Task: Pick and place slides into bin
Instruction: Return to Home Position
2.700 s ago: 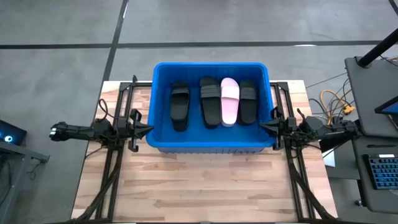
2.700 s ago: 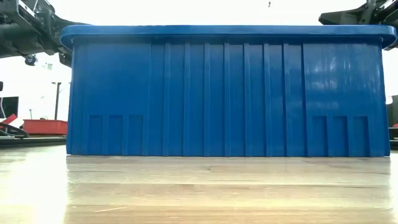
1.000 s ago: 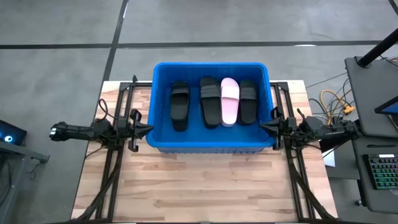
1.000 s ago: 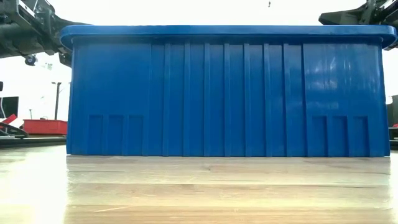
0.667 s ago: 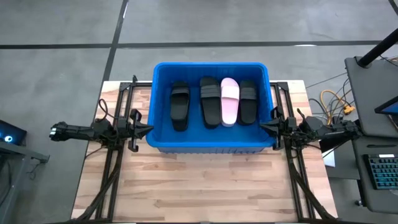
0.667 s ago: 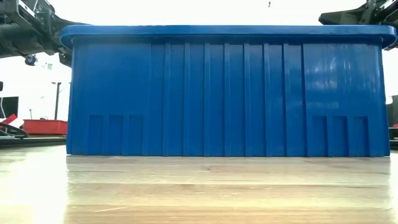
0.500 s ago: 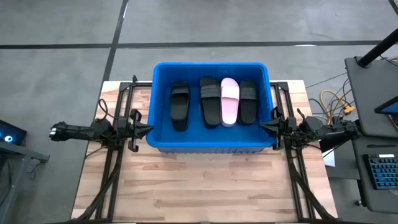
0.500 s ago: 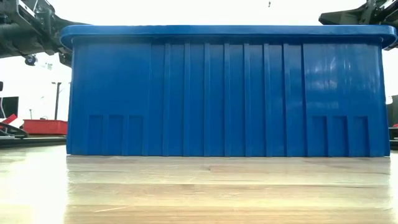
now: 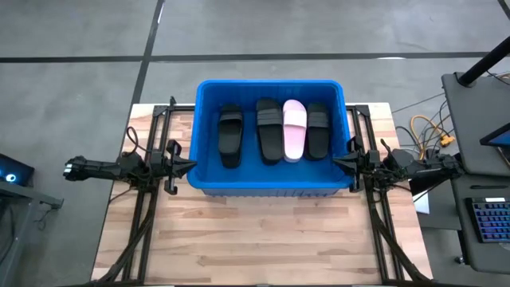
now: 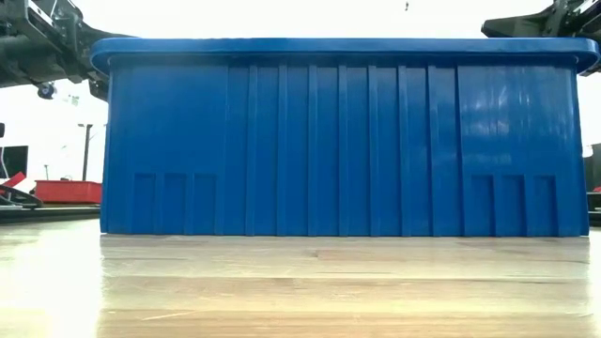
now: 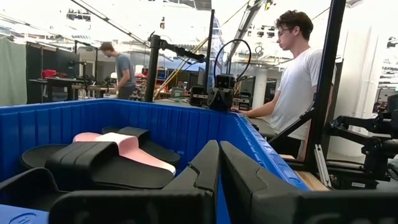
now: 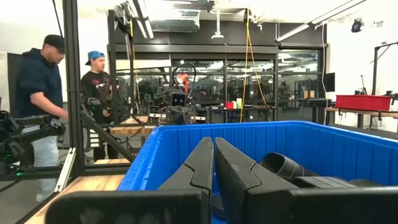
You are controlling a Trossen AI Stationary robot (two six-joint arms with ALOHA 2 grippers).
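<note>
Job's basically done: four slides [image 9: 268,131] are seen lying in the bin [image 9: 271,83] between the left gripper [image 9: 190,166] and right gripper [image 9: 338,163], jaws closed on nothing, none spotted outside.

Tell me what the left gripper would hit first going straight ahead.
Most likely the side wall of the bin: the left gripper, shut, sits just outside it at about rim height, pointing inward. Whether it would clear the rim is unclear. The right gripper waits opposite.
</note>
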